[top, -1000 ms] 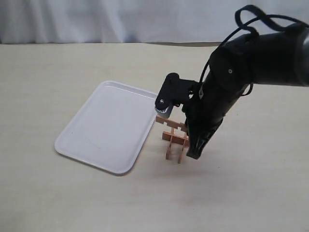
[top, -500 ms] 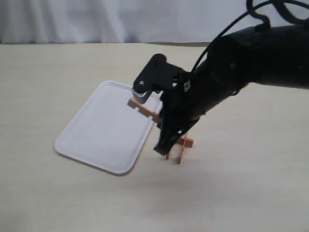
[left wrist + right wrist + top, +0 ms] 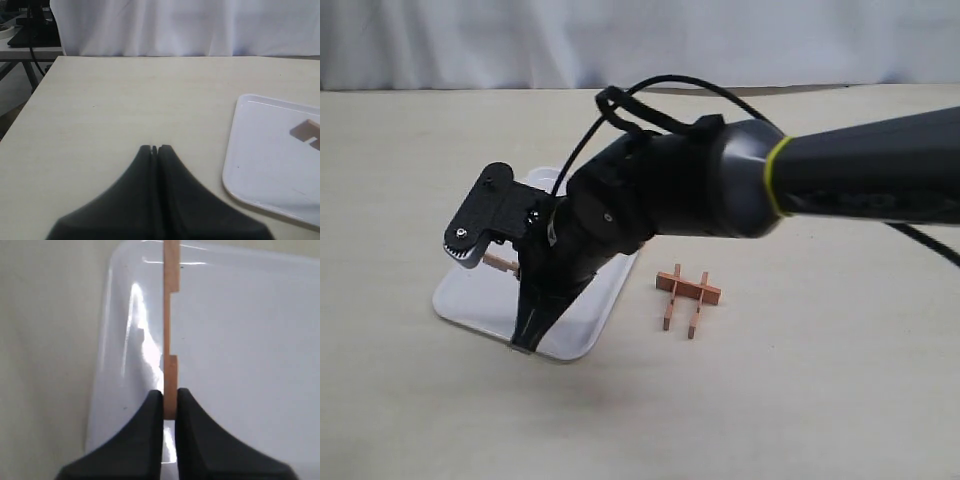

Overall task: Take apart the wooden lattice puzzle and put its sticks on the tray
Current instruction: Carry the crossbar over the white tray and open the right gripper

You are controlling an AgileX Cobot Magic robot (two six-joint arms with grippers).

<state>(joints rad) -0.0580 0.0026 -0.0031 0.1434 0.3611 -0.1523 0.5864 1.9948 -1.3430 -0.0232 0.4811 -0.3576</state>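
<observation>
Above a pale table (image 3: 800, 400), the right gripper (image 3: 512, 272) reaches across to the left and pinches a single notched stick (image 3: 498, 262) over the white tray (image 3: 465, 295). The stick does not touch the tray. To the right of the tray and apart from it, the rest of the puzzle (image 3: 688, 290) lies on the table: one crossbar locked across two others. Behind them stretches the black arm (image 3: 770, 180), and farthest back hangs a white curtain (image 3: 620, 40).

The exterior view hides the grip itself. The right wrist view supplies it: the two dark fingers (image 3: 150, 430) of the right gripper (image 3: 170, 402) are pressed against one end of the stick (image 3: 171, 315), which runs straight out from them above the glossy tray (image 3: 240, 340), two square notches along one edge.

The left gripper (image 3: 155, 149) appears only in its own wrist view, its fingertips closed together on nothing, well above bare table. Beyond it are two rounded corners of the tray (image 3: 265, 165) and the blurred end of the stick (image 3: 305, 130).

The count: one tray, two grippers and four sticks, one of them held and three interlocked.
</observation>
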